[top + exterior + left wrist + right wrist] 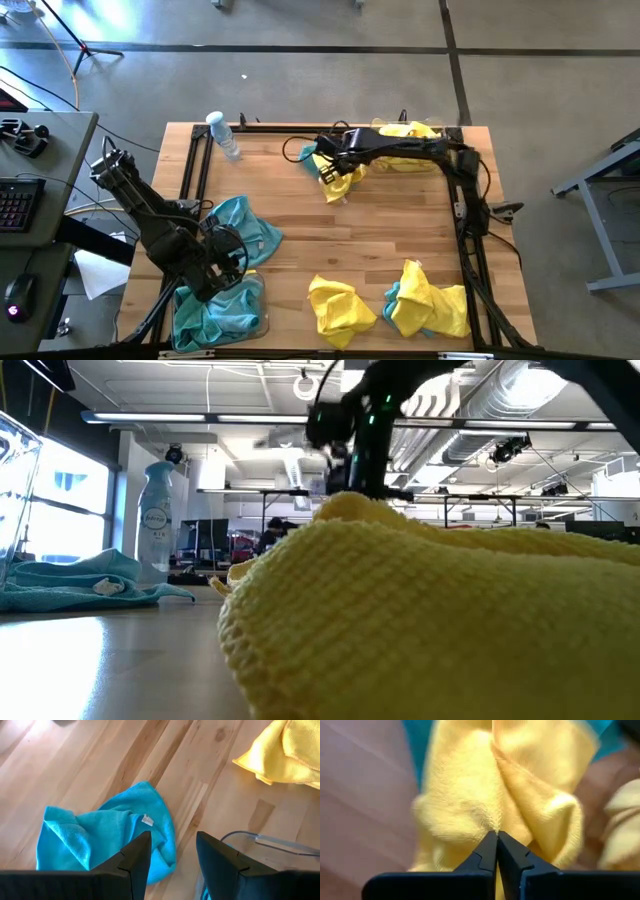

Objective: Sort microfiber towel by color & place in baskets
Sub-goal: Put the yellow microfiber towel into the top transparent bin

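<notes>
My right gripper (pixel 330 168) reaches to the far middle of the table and is shut on a yellow towel (pixel 470 795) that rises bunched from the wood with a teal towel (pixel 325 172) under it. My left gripper (pixel 172 855) hangs open at the near left, above a crumpled teal towel (pixel 100 835) lying on the table, with nothing between its fingers. A clear basket (pixel 262 322) at the near left corner holds teal towels. More yellow towels (pixel 405 133) lie piled at the far right. My right gripper has closed its fingertips (pixel 490 845) on a raised fold (pixel 495 822) near the middle of the yellow towel. The fingers come from above, slanting down. How many layers lie between them, I cannot tell. The towel is being lifted off the table.
A spray bottle (pixel 225 135) stands at the far left. Near the front edge lie one yellow towel (pixel 340 310) and another yellow towel (pixel 430 305) with teal under it. Bare wood (pixel 380 230) spans the table's middle. A desk with a keyboard (pixel 15 205) stands left of the table.
</notes>
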`<state>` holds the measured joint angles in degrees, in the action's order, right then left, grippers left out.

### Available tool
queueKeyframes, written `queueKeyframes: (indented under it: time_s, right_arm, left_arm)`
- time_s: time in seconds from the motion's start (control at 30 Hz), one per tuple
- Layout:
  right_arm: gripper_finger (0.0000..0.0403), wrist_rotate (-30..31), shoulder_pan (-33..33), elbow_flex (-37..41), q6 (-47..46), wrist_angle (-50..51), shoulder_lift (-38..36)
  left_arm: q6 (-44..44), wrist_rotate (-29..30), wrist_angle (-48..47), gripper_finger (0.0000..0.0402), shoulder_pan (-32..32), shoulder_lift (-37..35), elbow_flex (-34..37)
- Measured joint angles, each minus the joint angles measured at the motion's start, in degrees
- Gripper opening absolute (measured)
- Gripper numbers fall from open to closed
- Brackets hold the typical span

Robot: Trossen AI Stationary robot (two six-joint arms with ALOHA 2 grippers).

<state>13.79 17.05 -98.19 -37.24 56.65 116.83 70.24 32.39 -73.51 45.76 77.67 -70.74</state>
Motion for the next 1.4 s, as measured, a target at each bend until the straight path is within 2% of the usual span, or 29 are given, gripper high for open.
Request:
queueKeyframes:
  time_s: [0.37, 0.5, 0.77, 0.93, 1.07, 1.2, 1.4]
  right_arm:
    - [0.0001, 14.2, -5.9, 0.0, -1.2, 2.6, -23.0]
    - [0.0001, 21.3, -7.1, 0.0, -1.3, 3.8, -30.6]
    - [0.0000, 31.8, -2.9, 0.0, 2.9, 8.4, -41.7]
    - [0.0000, 29.6, 2.4, 0.0, 9.6, 8.0, -44.2]
    - [0.0000, 22.8, 6.6, 1.0, 16.0, 4.3, -43.6]
    - [0.0000, 14.3, 11.5, 5.7, 21.6, -1.9, -42.8]
    - [0.0000, 14.1, 19.8, 11.9, 24.2, 2.0, -45.1]
  left_arm:
    - [-2.2, 1.8, 0.5, 0.0147, -1.6, 0.0, 0.0]
    - [-3.7, 1.6, 0.9, 0.0147, -3.2, 0.0, 0.1]
    - [-8.5, 1.2, 3.8, 0.0147, -8.0, 0.0, 0.1]
    - [-9.0, 1.2, 4.9, 0.0147, -12.0, 0.0, 0.1]
    - [-10.9, 1.2, 6.7, 0.0147, -16.1, 0.0, 0.1]
    - [-13.9, 1.2, 10.6, 0.0147, -20.7, 0.0, 0.1]
    - [-14.5, 1.0, 15.1, 0.0147, -25.1, 0.0, 0.1]
